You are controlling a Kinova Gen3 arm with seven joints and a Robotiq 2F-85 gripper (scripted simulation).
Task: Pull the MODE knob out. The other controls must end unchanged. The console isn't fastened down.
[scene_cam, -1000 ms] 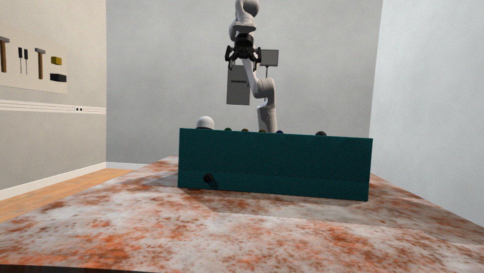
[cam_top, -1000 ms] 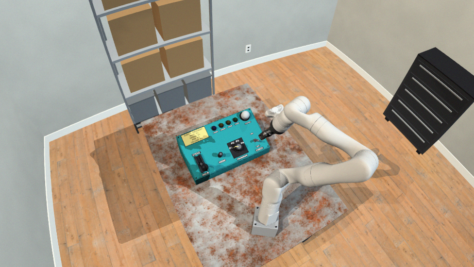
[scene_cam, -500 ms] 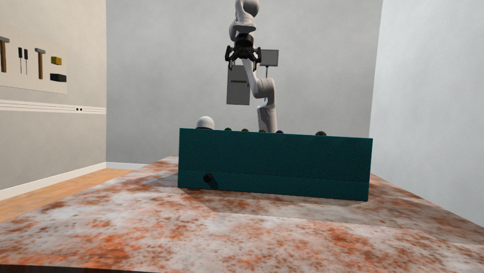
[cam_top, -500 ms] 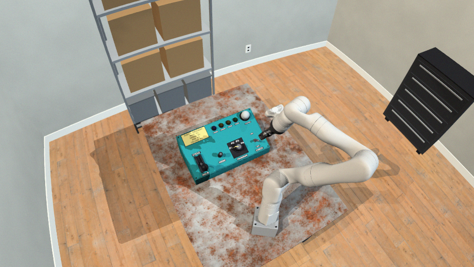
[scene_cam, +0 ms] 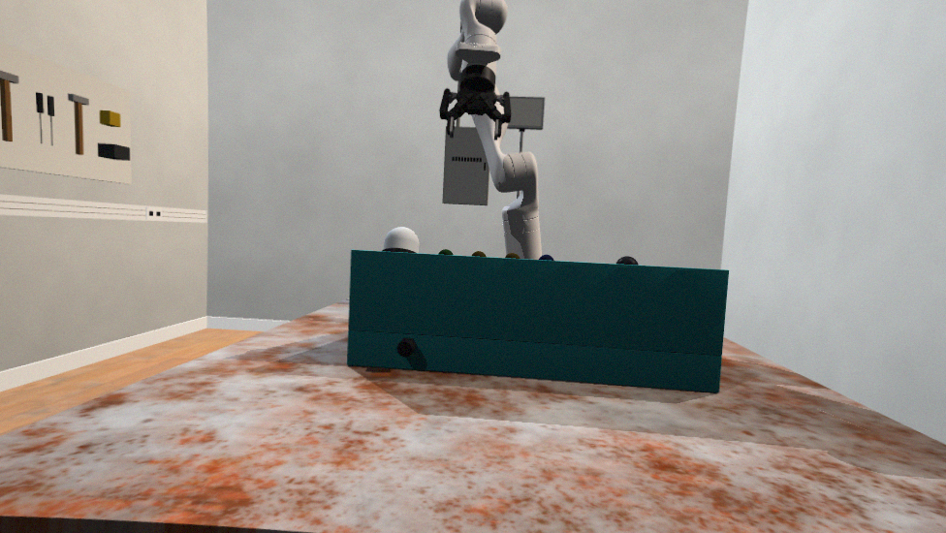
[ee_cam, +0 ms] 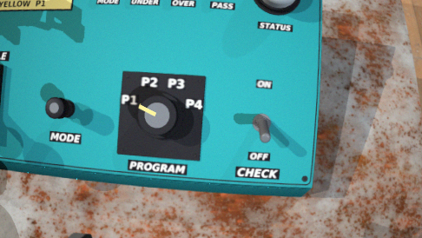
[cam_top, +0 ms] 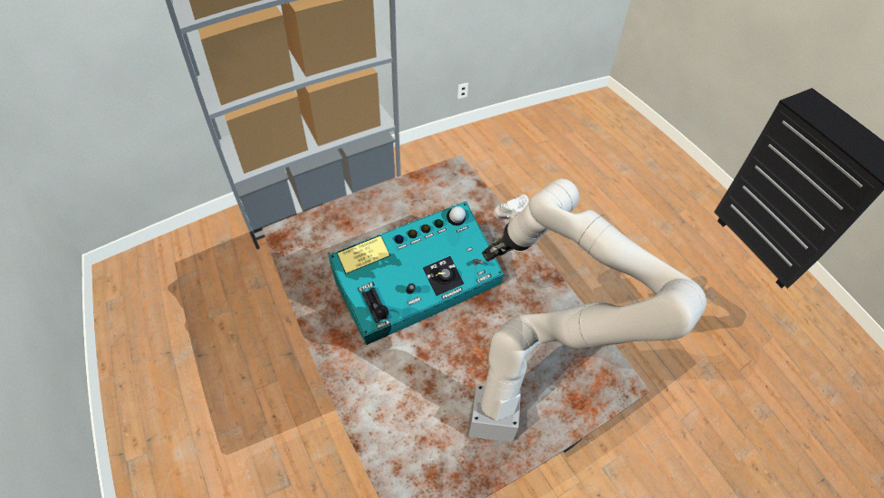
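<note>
The teal console lies on the rust-stained mat. Its small dark MODE knob sits near the front edge, left of the PROGRAM dial; it also shows in the top view. My gripper hangs high above the console's right end, open and empty, well to the right of the MODE knob. In the exterior view the gripper stands far above the console's back wall. A bit of one fingertip shows at the bottom edge of the wrist view.
The PROGRAM dial points at P1. The CHECK toggle leans toward OFF. A white STATUS dome, a row of lamps, a yellow plate and a CYCLE lever are on the console. A shelf rack stands behind.
</note>
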